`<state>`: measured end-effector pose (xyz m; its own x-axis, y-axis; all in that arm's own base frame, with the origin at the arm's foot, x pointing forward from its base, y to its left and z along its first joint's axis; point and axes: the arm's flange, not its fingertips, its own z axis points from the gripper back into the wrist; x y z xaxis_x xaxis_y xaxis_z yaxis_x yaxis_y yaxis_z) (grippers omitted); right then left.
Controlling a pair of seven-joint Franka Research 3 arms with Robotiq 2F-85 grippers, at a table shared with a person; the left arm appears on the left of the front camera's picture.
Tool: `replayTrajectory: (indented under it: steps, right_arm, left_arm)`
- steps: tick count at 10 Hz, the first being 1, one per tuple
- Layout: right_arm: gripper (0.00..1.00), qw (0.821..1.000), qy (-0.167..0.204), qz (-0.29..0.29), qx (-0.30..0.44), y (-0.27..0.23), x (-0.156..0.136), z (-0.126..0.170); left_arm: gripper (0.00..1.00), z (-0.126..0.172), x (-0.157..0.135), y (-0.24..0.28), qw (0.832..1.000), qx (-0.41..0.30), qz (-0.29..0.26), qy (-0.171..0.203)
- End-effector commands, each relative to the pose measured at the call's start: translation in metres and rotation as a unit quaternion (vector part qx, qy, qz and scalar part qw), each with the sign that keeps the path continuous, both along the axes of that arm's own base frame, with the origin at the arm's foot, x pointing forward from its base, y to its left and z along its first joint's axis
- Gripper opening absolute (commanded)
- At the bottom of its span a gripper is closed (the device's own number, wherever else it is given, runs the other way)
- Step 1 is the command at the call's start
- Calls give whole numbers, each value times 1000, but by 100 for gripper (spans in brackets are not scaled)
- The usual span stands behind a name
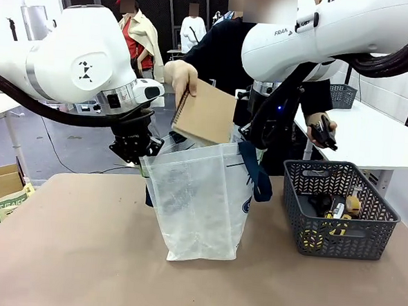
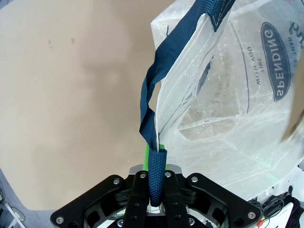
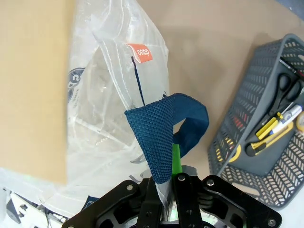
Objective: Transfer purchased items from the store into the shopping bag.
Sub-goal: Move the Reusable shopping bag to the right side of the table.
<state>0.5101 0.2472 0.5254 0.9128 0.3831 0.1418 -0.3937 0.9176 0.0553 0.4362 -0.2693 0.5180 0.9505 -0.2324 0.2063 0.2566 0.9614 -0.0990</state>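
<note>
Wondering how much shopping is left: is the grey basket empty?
No, the basket holds several things, among them black-handled scissors and a yellow cutter.

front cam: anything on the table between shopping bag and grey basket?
Nothing: front view shows bare tabletop between the shopping bag and the basket.

The shopping bag [image 2: 228, 118] bears a navy oval logo [image 2: 280, 61] reading "SPENDING" — with smaller "WITH YOU" beside it. Its orange tag [image 3: 141, 52] reads "daiso", upside down. The right arm [image 1: 350, 30] shows "FRAN" — the rest hidden.
</note>
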Motion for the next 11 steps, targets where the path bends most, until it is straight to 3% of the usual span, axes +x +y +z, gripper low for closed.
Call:
replayTrajectory:
  steps: [1,11]
  right_arm:
    - [0,1000,0,-1,0,-3,2,0]
    - [0,1000,0,-1,0,-3,2,0]
  left_arm:
    - [0,0,-3,4,1000,3,6,-1]
    - [0,0,-3,4,1000,3,6,-1]
